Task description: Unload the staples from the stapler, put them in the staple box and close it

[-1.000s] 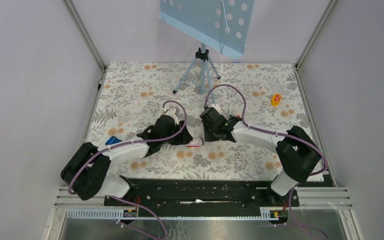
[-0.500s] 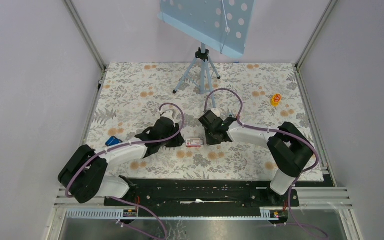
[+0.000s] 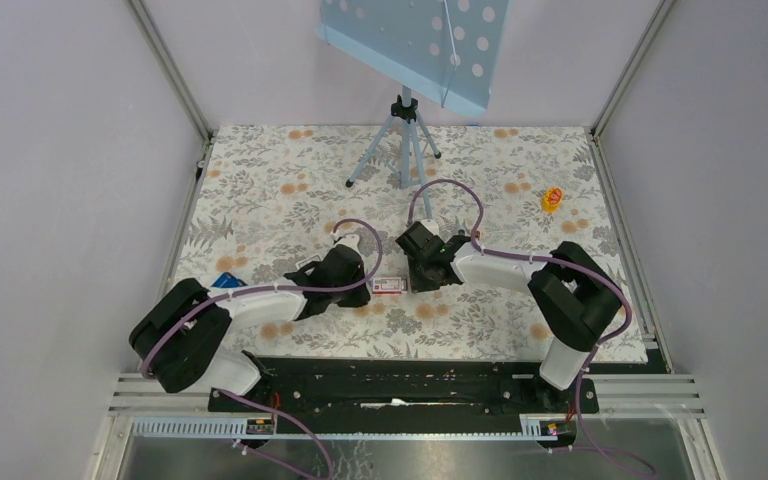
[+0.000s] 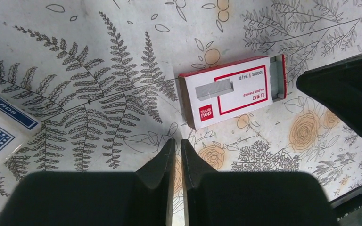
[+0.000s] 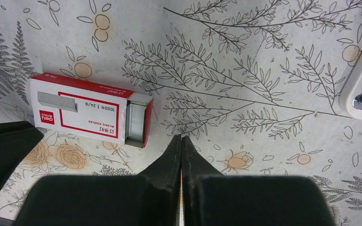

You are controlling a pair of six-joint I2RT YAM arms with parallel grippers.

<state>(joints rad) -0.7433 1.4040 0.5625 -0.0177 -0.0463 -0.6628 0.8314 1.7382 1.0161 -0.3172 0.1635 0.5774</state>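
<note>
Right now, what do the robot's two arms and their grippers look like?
The left arm and right arm match: white tubular links between bulky black joints on a black base rail. A purple cable loops along each. The left gripper and right gripper have matte black fingers tapering to wedge tips; no markings show.

Even, diffuse light from overhead; the floral cloth (image 3: 290, 190) is bright and free of glare. Shadows are faint and short, lying close beside the red-and-white box (image 4: 233, 92). Its print is sharp in both wrist views. Below the box, the black fingers (image 4: 162, 165) are underexposed and featureless.
</note>
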